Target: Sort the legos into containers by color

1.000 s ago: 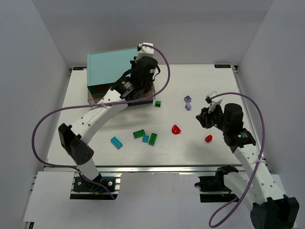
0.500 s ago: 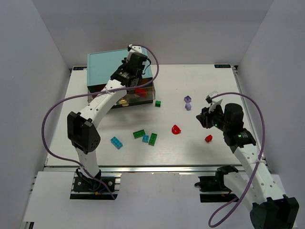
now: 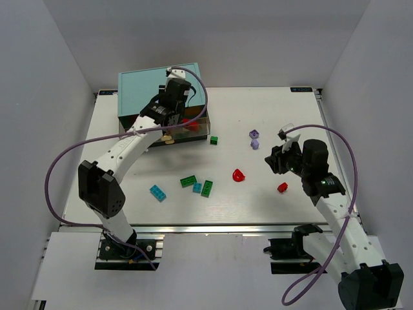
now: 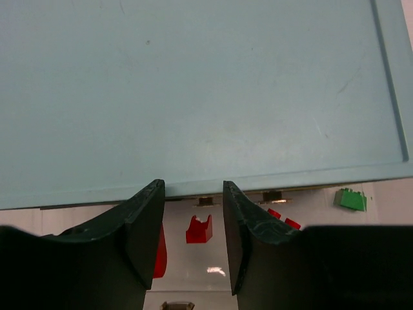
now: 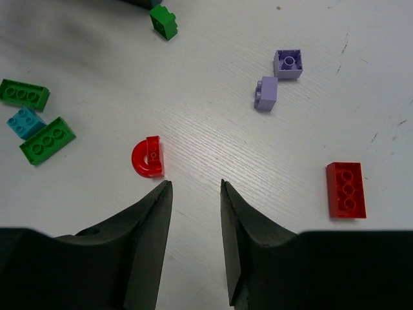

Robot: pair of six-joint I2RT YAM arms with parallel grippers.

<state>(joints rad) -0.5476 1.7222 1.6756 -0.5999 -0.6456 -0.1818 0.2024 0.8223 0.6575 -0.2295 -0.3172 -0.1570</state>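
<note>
My left gripper [image 3: 170,121] [image 4: 192,187] hangs open over a pulled-out drawer [image 3: 193,137] of the teal cabinet [image 3: 139,90]. Nothing is between its fingers. Red legos [image 4: 199,229] [image 3: 189,123] lie on the drawer floor [image 4: 201,261] below. My right gripper [image 3: 274,160] [image 5: 193,187] stands open and empty above the table. A red arch piece [image 5: 148,157] [image 3: 239,175] lies just ahead to its left and a red brick [image 5: 346,189] [image 3: 282,187] to its right.
Two lavender pieces [image 3: 254,135] [image 5: 288,64] [image 5: 266,93] lie at the back right. A small green brick [image 3: 213,139] [image 4: 350,199] sits by the drawer's corner. Green bricks [image 3: 188,181] [image 3: 207,188] and cyan bricks [image 3: 197,187] [image 3: 157,192] lie mid-table.
My left gripper has opened and moved down and to the left, leaving the red pieces in the drawer uncovered. The right jaws have parted a little wider; that arm has hardly moved.
</note>
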